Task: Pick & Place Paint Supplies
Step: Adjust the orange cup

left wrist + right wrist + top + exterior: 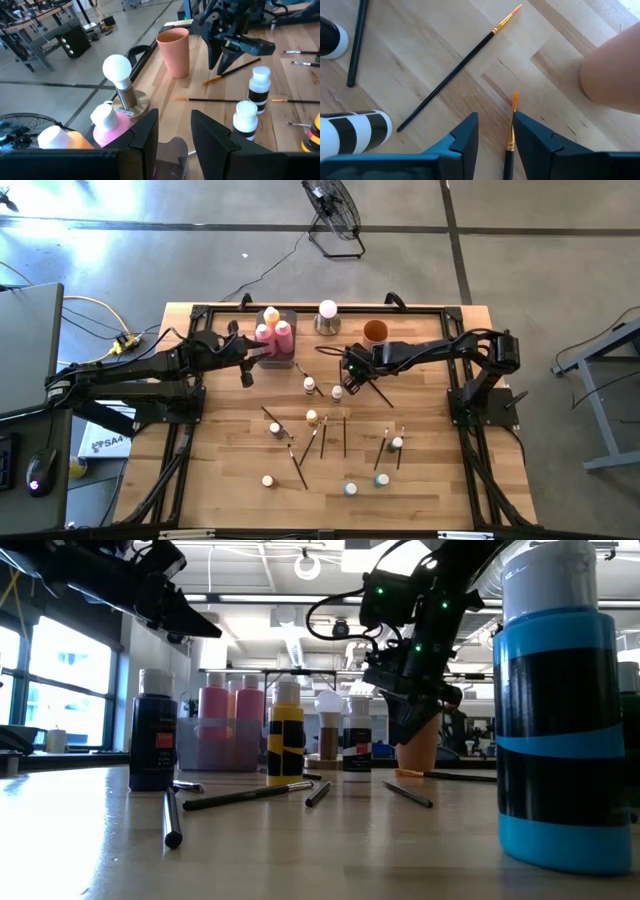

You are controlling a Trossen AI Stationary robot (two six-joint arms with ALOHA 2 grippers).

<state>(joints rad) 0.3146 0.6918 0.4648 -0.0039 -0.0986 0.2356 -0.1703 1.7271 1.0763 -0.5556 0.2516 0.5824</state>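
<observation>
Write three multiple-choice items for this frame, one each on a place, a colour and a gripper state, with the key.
1. Where does the orange cup stand?
A. at the table's far edge, right of the white ball
B. inside the grey tray
C. at the near edge

2. What colour is the bristle tip of the paintbrush between the right gripper's fingers?
A. blue
B. orange
C. white

3. How is the left gripper?
A. shut on a brush
B. gripping the cup
C. open, holding nothing

Key: 1 A, the high view shows the cup beside the ball. 2 B, the right wrist view shows it. 3 C, a bare gap shows between the fingers.
</observation>
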